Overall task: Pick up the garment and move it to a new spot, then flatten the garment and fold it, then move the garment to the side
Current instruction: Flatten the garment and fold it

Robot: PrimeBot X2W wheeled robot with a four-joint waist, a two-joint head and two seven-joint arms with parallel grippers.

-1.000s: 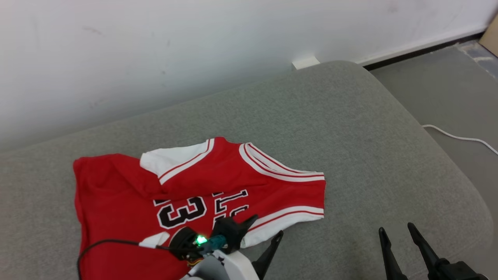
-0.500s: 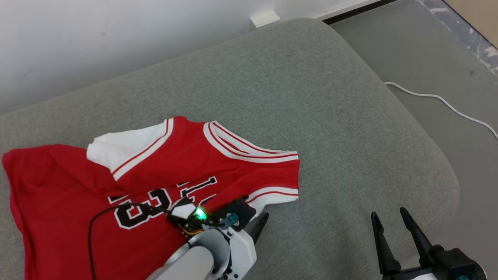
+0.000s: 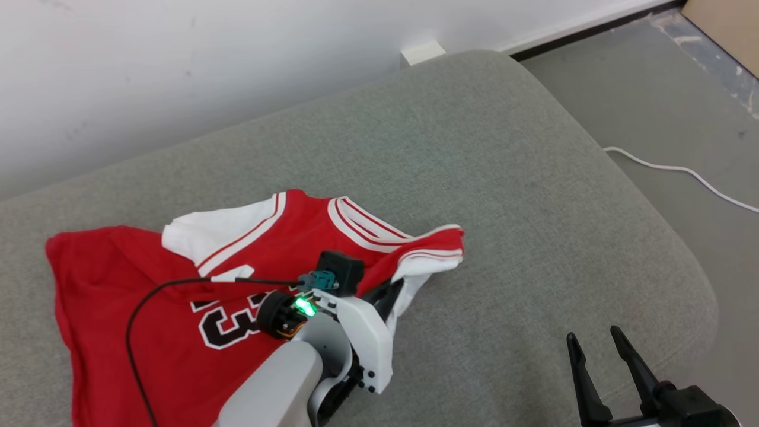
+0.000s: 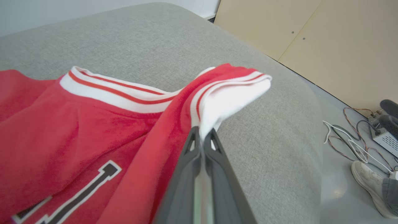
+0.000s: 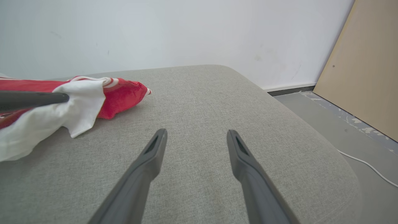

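I have my left pincer (image 4: pixel 202 136) clamped on the white-trimmed edge of the red jersey (image 3: pixel 142 284); my right pincer (image 5: pixel 196 137) stands apart, empty, above the grey cushion (image 3: pixel 504 207).

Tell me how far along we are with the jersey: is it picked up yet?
Done: the left gripper is shut on the white-trimmed hem of the jersey. In hand: that corner is raised and bunched while the rest lies crumpled on the grey cushion, so it is being flattened, not picked up. Left: finishing the flattening, folding, moving it aside. The right gripper is open over bare cushion, holding nothing.
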